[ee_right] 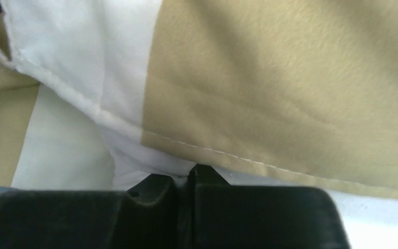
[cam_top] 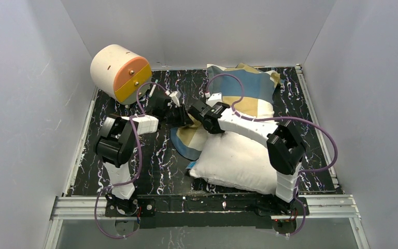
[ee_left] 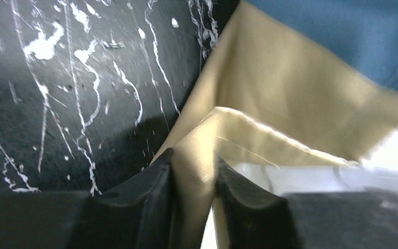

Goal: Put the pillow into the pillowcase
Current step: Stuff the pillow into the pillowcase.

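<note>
My left pincer (ee_left: 194,158) is pinching a fold of the pillowcase (cam_top: 251,88), and the tan cloth stands up between its two dark fingers (ee_left: 134,207). My right pincer (ee_right: 186,176) is pressed together on a bit of the white pillow, right under a tan block with a stitched seam. From above, both pincers meet near the middle of the black marbled table (cam_top: 150,155), at the left side of the cover, just beside each other. The pillow (cam_top: 238,161) lies on the near right part of the table, under my right arm. Its far end is tucked into the cover, which stretches on toward the far wall. Only the top view shows the whole pillow and the round cream-and-orange cylinder (cam_top: 119,72) in the far left corner. Only the wrist views show the cloth caught in the fingers. The left wrist view also shows blue cloth behind the tan. The pillow looks plump, white and a bit wrinkled. The cover looks thin, with big blue, tan and cream blocks, and a loose flap lies flat on the table to the left of the pillow.
</note>
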